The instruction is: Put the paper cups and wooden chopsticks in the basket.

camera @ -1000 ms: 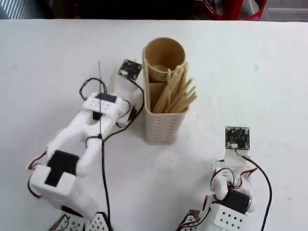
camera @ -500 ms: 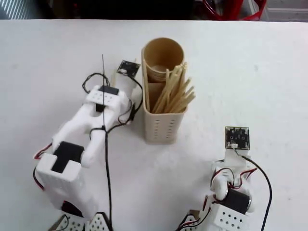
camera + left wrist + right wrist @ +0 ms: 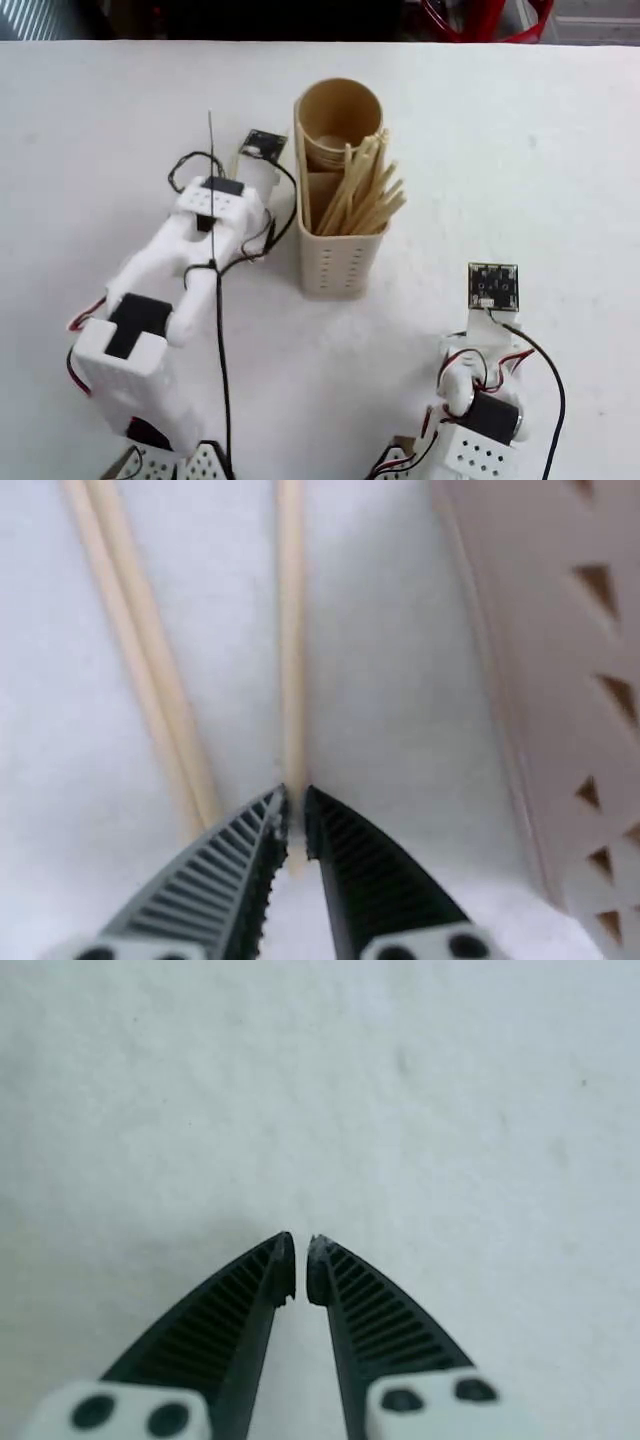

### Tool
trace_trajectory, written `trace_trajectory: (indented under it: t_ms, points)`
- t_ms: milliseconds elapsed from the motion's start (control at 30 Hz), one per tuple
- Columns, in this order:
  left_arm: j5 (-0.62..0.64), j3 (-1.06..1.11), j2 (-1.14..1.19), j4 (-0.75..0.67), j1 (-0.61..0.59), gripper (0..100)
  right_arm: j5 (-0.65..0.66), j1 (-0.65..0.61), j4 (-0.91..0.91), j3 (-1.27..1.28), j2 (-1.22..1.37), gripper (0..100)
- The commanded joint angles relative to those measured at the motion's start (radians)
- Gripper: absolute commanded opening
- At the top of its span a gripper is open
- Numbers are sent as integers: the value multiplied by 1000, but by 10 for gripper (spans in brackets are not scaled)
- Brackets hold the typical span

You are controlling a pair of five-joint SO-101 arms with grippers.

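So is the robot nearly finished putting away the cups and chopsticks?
Nearly. Done: the paper cups and a bunch of chopsticks stand in the basket. In hand: the left gripper is pinched on a single chopstick lying on the table beside the basket. Left: that one and two more chopsticks next to it. The right gripper sits shut over bare table.

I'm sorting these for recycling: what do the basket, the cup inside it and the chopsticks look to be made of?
Basket: probably moulded plastic, matte cream, judging by its smooth walls and neat regular cut-out holes.
Cup: seemingly paper, matte tan, with a thin wall and rim.
Chopsticks: pale bare wood, possibly bamboo, with a dull finish and no visible coating. The grain is too fine to tell which.
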Motion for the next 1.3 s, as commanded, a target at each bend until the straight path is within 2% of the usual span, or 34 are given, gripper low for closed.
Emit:
trace_trajectory:
  t_ms: [0, 167, 300, 533, 667, 800, 1033, 1267]
  points:
    - [3, -26, -10, 15, -54, 23, -6, 10, -10, 9, -10, 36]
    - [6, 0, -48, 84, -28, 23, -6, 10, -10, 9, -10, 36]
    - [-46, 118, -150, 66, -30, 23, -6, 10, -10, 9, -10, 36]
    - [-155, 431, -530, -49, -38, 23, -6, 10, -10, 9, -10, 36]
    - [-207, 480, -682, -43, -56, 50, -6, 10, -10, 9, -10, 36]
    - [-210, 486, -699, -43, -51, 129, -6, 10, -10, 9, -10, 36]
    - [-183, 491, -700, -63, -58, 130, -6, 8, -10, 9, -10, 36]
    - [-183, 482, -670, -301, -42, 130, -6, 10, -10, 9, -10, 36]
